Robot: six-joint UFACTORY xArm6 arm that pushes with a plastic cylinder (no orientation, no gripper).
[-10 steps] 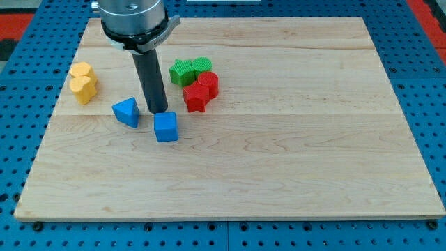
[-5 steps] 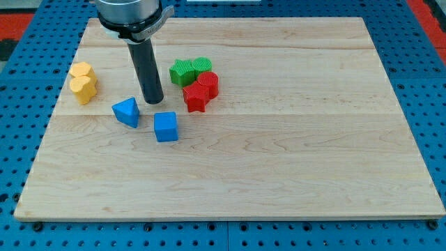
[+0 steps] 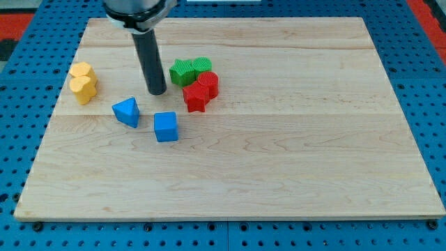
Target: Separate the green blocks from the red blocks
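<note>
Two green blocks, a star-like one [image 3: 182, 72] and a round one [image 3: 202, 65], sit side by side above the board's middle left. Two red blocks touch them from below: a round one [image 3: 208, 84] and a star-shaped one [image 3: 196, 98]. All four form one tight cluster. My tip [image 3: 157, 92] rests on the board just left of the cluster, a short gap from the green star-like block and the red star, touching neither.
A blue triangle block [image 3: 127, 111] and a blue cube [image 3: 166, 127] lie below my tip. Two yellow blocks [image 3: 83, 81] sit together near the board's left edge. The wooden board [image 3: 293, 139] lies on a blue pegboard.
My tip has slid toward the view's top, away from the blue blocks, and now stands level with the green and red cluster. No block has moved.
</note>
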